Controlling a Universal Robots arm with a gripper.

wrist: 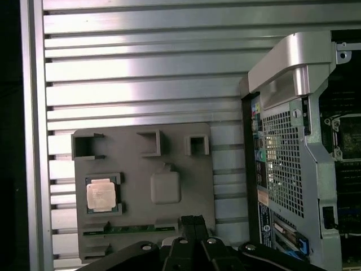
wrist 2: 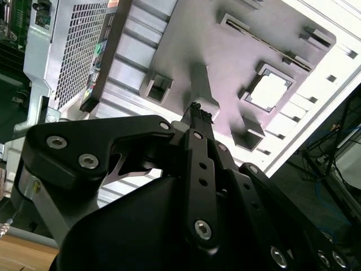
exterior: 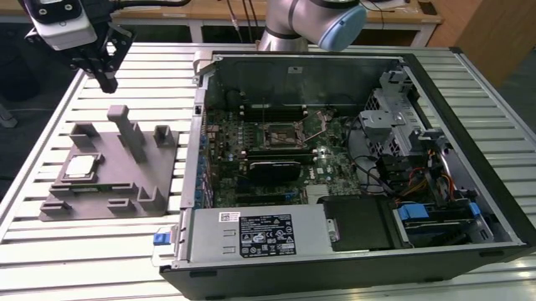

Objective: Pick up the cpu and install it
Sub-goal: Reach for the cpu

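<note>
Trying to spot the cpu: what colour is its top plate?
The cpu looks pale silvery-grey, clearest in the first wrist view.

1. I can't read a single word, number or sign from here.
2. Power supply cover (exterior: pixel 209 241), along the computer case's (exterior: pixel 335 276) near edge in the exterior view, carries a small white sticker (exterior: pixel 230 217). A larger black label (exterior: pixel 268 236) with rows of white print sits just beside it. Both are illegible.
3. Case rear panel (wrist: pixel 282 164), first wrist view: I see a narrow strip of coloured stickers (wrist: pixel 263 197) along its edge, print too small to tell.
4. The cpu (wrist: pixel 100 195) top plate, in a pocket near the grey fixture's (wrist: pixel 135 197) edge, shows faint marks I can't read.
</note>
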